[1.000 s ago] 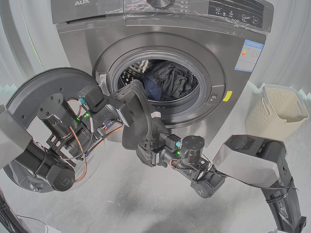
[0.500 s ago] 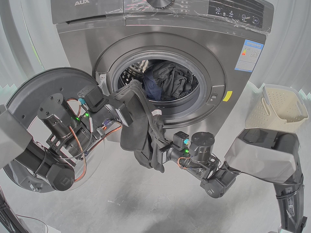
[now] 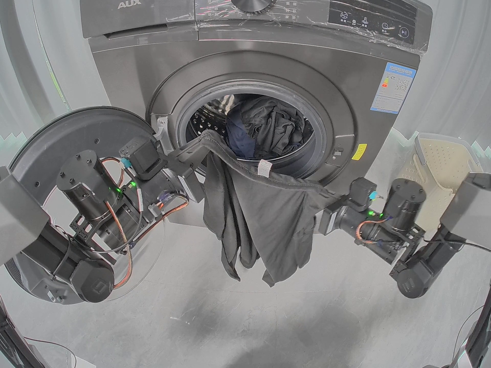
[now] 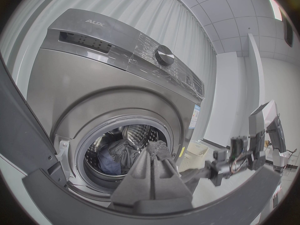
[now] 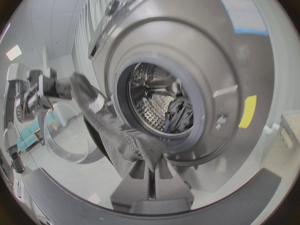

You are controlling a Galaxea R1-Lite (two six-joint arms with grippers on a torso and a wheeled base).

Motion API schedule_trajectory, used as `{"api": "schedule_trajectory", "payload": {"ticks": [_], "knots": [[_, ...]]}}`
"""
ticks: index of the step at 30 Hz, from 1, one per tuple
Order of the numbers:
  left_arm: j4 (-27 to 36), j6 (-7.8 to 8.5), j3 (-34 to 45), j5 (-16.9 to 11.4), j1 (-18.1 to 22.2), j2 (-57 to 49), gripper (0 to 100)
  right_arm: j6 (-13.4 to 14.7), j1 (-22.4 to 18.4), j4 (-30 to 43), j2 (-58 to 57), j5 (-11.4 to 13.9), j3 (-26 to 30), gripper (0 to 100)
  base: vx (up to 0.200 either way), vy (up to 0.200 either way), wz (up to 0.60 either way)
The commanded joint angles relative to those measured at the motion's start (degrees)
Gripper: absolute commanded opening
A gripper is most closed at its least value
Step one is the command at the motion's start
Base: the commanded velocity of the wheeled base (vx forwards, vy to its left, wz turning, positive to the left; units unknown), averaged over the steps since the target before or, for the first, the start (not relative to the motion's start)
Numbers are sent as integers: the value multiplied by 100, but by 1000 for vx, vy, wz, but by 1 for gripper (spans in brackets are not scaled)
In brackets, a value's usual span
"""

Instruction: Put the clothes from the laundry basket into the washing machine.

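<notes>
The left tool [image 4: 152, 158] and the right tool [image 5: 152, 168] each pinch one end of a floppy dark grey cloth [image 3: 261, 210] hanging between them. It covers the right tool's tips.

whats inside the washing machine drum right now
Crumpled dark grey clothes and a dark blue piece lie in the drum. Its lower front is covered by the hanging garment stretched between the left end effector and right end effector.
</notes>
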Motion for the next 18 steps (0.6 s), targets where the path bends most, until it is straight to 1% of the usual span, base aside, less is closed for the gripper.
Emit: {"api": "schedule_trajectory", "payload": {"ticks": [1,3,4,5,7,10,13,14,15,18], "knots": [[-20,5,253,-168,129,-121,0,80,-223,-271,-798,52,462,0,0,0,0],[-20,5,367,-283,181,-157,0,195,-232,-456,-877,52,532,0,0,0,0],[-20,5,367,-283,181,-157,0,195,-232,-456,-877,52,532,0,0,0,0],[-29,5,437,-344,243,-157,0,274,-302,-482,-929,61,515,0,0,0,0],[-29,22,455,-344,287,-165,0,239,-408,-482,-956,61,436,0,0,0,0],[-29,22,419,-344,287,-165,0,265,-364,-482,-1044,43,260,0,0,0,0],[-38,58,472,-300,287,-165,0,274,-355,-491,-1096,8,40,0,0,0,0],[-38,58,472,-300,287,-165,0,274,-355,-491,-1096,8,40,0,0,0,0],[-38,66,490,-283,287,-174,0,283,-390,-491,-1176,-9,-162,0,0,0,0],[-29,66,507,-283,295,-297,0,283,-416,-482,-1360,-18,-241,0,0,0,0]]}}
